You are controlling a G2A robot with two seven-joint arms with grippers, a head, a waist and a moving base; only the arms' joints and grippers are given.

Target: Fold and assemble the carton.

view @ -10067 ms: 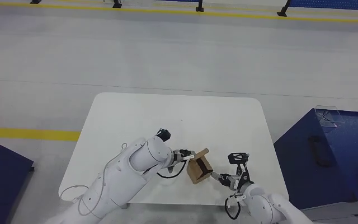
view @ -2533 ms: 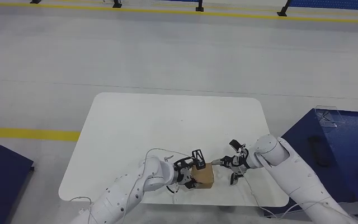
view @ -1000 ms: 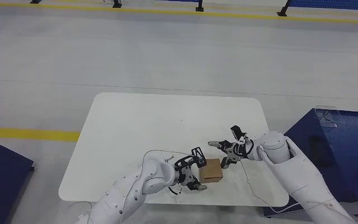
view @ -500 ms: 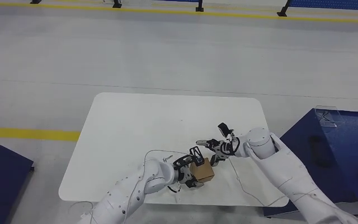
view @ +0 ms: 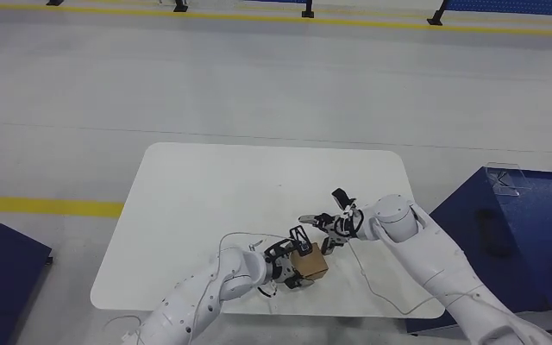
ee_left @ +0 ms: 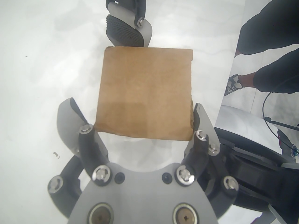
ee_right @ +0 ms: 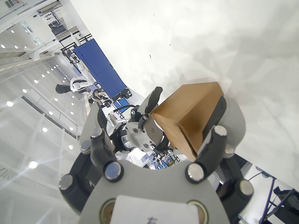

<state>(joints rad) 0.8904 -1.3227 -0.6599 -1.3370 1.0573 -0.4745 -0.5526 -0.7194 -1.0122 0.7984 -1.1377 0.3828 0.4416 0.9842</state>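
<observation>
The carton point(view: 309, 261) is a closed brown cardboard cube near the front edge of the white table point(view: 216, 198). In the left wrist view the carton point(ee_left: 144, 89) shows one flat face. My left gripper point(ee_left: 134, 106) is open and straddles its near end, one finger beside each side wall. My right gripper point(view: 321, 231) is open at the carton's opposite side. One of its fingers point(ee_left: 126, 33) presses on the carton's far edge. In the right wrist view the carton point(ee_right: 186, 108) leans against one finger of my right gripper point(ee_right: 161, 108), and the other finger stands free.
The table's front edge point(view: 345, 312) runs just beyond the carton. A thin cable point(view: 379, 289) trails over the table near the right arm. A blue bin point(view: 492, 233) stands off the table's right side. Bare tabletop spreads to the left and back.
The right gripper has come in from the right and pushed the carton left, between the left gripper's fingers. The carton now sits slightly turned.
</observation>
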